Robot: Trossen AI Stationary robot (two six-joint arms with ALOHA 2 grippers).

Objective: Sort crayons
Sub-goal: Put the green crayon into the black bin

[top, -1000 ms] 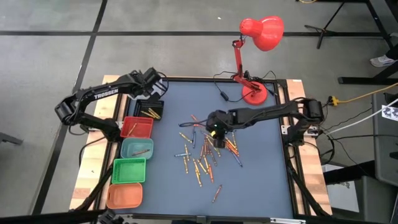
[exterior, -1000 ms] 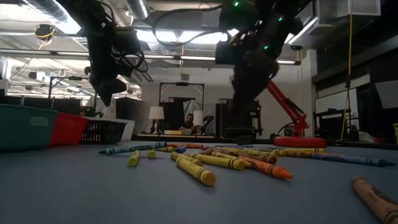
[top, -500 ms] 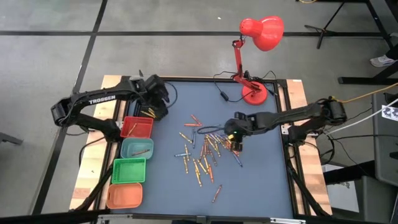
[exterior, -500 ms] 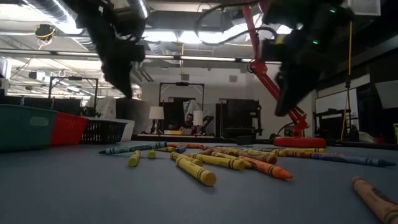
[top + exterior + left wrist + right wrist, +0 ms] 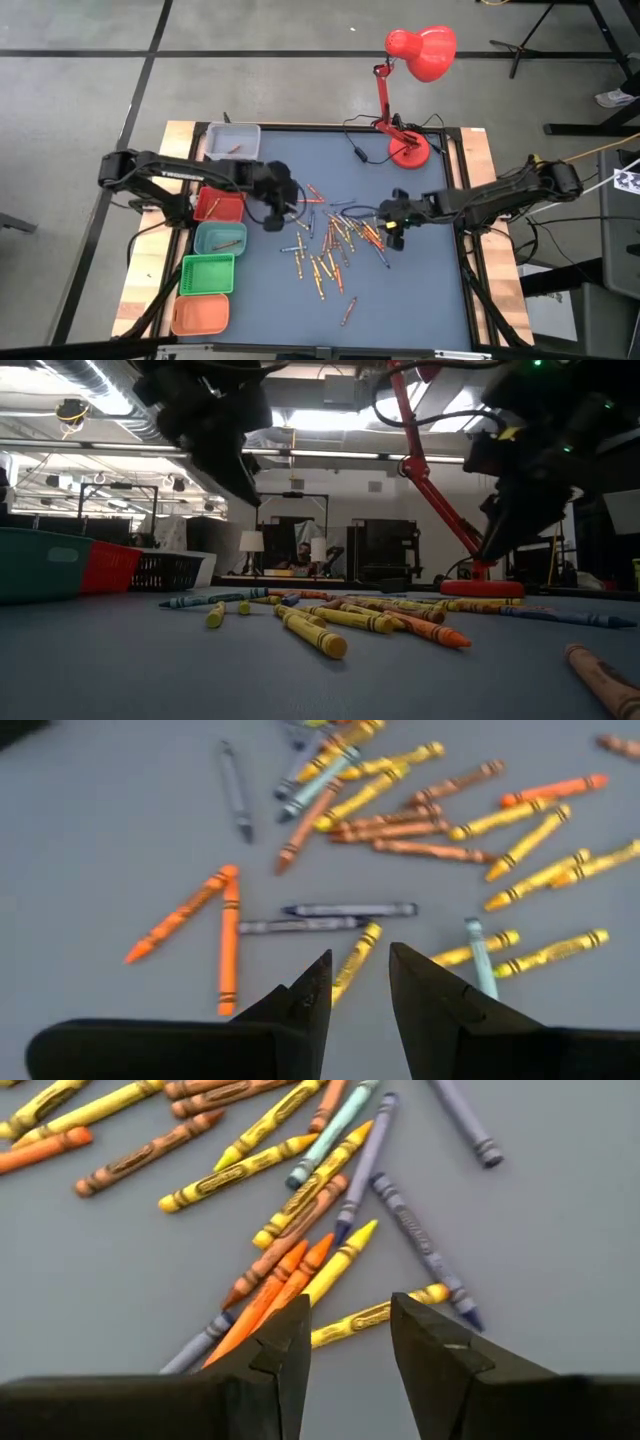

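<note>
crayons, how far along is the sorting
Done: only a few crayons lie in the bins, one in the teal bin, one in the red bin and one in the grey bin.
In hand: nothing. The left gripper and right gripper hang open and empty over the two sides of the pile.
Left: nearly everything; dozens of crayons are scattered on the table.

One camera looks straight down, one sits low, two ride the wrists; all see the crayons.
</note>
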